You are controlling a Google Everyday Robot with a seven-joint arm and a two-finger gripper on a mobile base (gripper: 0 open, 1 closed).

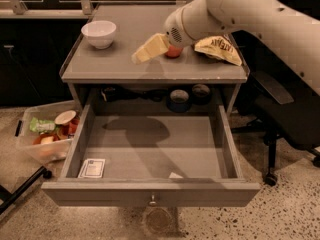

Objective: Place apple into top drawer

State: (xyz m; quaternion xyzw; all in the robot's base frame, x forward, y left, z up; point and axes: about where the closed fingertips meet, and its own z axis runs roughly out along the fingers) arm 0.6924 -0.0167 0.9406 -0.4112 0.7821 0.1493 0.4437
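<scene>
While the top drawer (210,193) stands pulled well out toward me, the apple (174,52) sits on the desk (120,66), just right of the middle of its surface. It is mostly hidden under the wrist of the arm (250,14). The gripper (140,56) hangs over the desk just left of the apple, its pale tip pointing down and left. I cannot tell from this one camera view whether it is open or closed, but it does not have hold of anything.

I judge the apple to be firm, smooth and fairly dense. It should take a steady squeeze, but a round waxy skin can slip or roll away. I would grip across its widest part, at the middle, rather than near the top or bottom.

A chip bag (219,48) lies just right of the apple, close enough to be nudged or caught in a grasp. A white bowl (99,33) stands at the far left of the desk, well apart. Inside the drawer a small card (92,168) lies in the near left corner and a white scrap (175,175) by the front wall. The middle of the floor is bare, which I think is the best spot to set the apple. To get there the apple must clear the near edge of the desk. On the floor, a clear bin (22,146) of food is at the left and a chair (280,114) at the right.
</scene>
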